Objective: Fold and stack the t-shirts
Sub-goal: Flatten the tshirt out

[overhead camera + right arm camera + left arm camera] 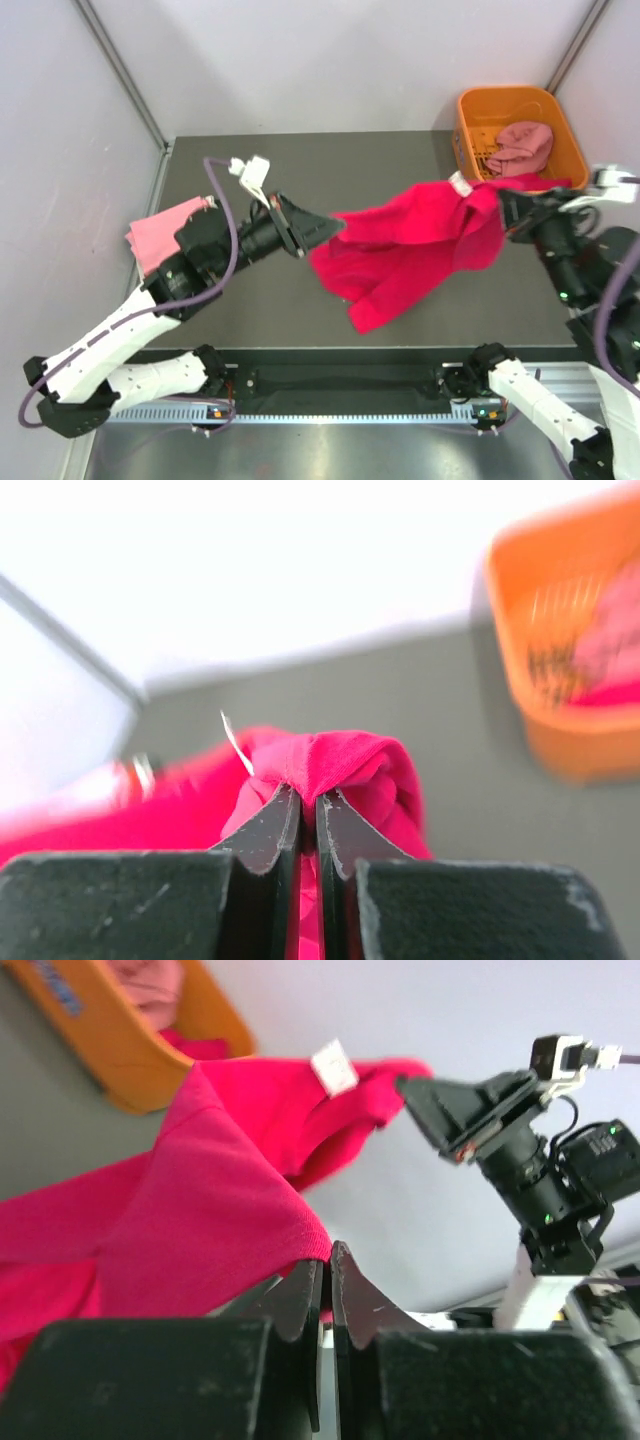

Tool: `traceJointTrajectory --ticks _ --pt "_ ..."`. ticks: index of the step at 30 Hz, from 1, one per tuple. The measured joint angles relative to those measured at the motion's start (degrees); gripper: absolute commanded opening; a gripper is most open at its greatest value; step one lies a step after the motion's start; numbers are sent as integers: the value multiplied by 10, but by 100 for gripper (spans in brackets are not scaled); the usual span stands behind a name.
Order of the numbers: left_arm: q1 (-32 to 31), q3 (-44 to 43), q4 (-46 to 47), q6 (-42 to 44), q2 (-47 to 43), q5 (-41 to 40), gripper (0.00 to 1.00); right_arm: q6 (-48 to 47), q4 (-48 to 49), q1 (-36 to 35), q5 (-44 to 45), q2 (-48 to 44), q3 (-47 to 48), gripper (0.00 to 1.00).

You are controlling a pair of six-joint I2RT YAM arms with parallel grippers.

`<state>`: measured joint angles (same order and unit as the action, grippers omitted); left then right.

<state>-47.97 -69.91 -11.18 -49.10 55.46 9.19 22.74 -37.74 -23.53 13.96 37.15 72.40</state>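
The top external view looked steeply down from above and behind the arm bases over the whole table (pixel 400 170), while each wrist view looked closely past its own gripper, the left gripper (pixel 328 1260) facing right and the right gripper (pixel 305 798) facing far-left, all three sharing the crimson t-shirt (pixel 420 245) and orange basket (pixel 466 120).

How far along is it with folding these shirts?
Early on. One light pink shirt lies flat at the left edge of the table, seemingly folded. The left gripper and right gripper are both shut on the crimson shirt, holding it spread between them, unfolded. A dusty pink shirt sits crumpled in the orange basket, not yet taken out.
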Motion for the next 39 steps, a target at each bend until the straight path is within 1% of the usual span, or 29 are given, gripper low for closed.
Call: traceJointTrajectory --ticks 3,4,7,9,11,14,15,16,17,18,19,20,21,22,24,26,27,30,33,36,39 --pt "-96 50 45 -21 -24 -61 0 -18 3 1 16 13 88 0" --pt "-116 55 52 -25 -23 -76 0 -23 5 1 16 27 115 0" --pt "-145 56 47 -36 -7 -136 0 -42 14 1 0 111 193 0" --pt "-145 56 19 -46 -7 -211 0 -51 35 1 -27 207 238 0" --pt "-139 57 -29 -68 -27 -303 0 -51 69 2 -72 317 266 0" --pt "-130 89 -80 -102 -101 -430 0 -39 120 -2 -144 481 271 0" --pt "-128 102 -92 -111 -129 -471 0 -33 123 -5 -161 535 270 2" --pt "-127 119 -101 -124 -159 -511 0 -29 124 -9 -177 588 271 8" --pt "-127 133 -116 -132 -186 -545 0 -26 111 -15 -191 644 282 26" --pt "-127 147 -124 -139 -207 -578 0 -23 101 -22 -199 687 292 71" --pt "-127 166 -126 -148 -225 -612 0 -21 87 -32 -201 730 310 85" --pt "-126 183 -129 -155 -237 -636 0 -26 75 -43 -200 766 327 91" --pt "-126 209 -129 -162 -247 -661 0 -31 68 -55 -197 790 335 99" --pt "-126 231 -129 -167 -252 -678 0 -35 60 -72 -188 803 336 99" --pt "-126 284 -138 -176 -253 -710 0 -44 66 -97 -175 794 310 95" --pt "-126 311 -159 -190 -244 -731 0 -48 94 -120 -168 739 233 91" --pt "-126 318 -172 -201 -236 -741 0 -48 103 -127 -165 704 189 86" --pt "-126 320 -191 -218 -219 -766 0 -46 129 -130 -137 572 47 79" --pt "-125 320 -199 -220 -209 -781 0 -39 131 -121 -95 449 -65 77" --pt "-124 320 -202 -221 -197 -785 0 -30 126 -113 -58 389 -133 75" --pt "-124 320 -196 -208 -182 -781 0 -24 115 -111 -39 383 -181 75"
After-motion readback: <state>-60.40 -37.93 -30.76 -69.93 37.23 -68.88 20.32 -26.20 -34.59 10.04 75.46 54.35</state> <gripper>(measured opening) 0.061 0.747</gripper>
